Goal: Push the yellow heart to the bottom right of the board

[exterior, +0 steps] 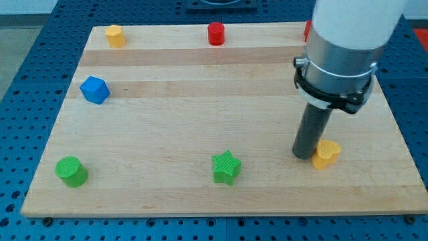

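Your tip [303, 156] touches the yellow heart [326, 154] on its view-left side. The heart sits toward the worktop [200, 100] bottom right; its pointing direction cannot be determined. No pincer is fitted.

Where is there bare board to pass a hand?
The wide middle, between blue cube, red cylinder and green star. Also between green cylinder and the star. Crowded where my tip touches the yellow heart.
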Available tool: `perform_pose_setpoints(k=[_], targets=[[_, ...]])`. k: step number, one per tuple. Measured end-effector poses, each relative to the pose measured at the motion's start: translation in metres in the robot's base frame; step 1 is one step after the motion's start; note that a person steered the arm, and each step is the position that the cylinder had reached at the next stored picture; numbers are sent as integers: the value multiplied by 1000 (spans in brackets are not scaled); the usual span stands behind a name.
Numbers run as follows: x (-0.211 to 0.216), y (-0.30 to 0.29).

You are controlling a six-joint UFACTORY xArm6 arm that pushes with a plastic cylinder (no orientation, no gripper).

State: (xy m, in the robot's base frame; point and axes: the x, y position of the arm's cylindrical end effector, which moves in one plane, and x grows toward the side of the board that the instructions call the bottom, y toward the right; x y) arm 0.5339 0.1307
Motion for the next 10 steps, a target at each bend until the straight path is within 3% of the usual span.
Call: perform_pose_setpoints(k=[10], targets=[[15, 48]])
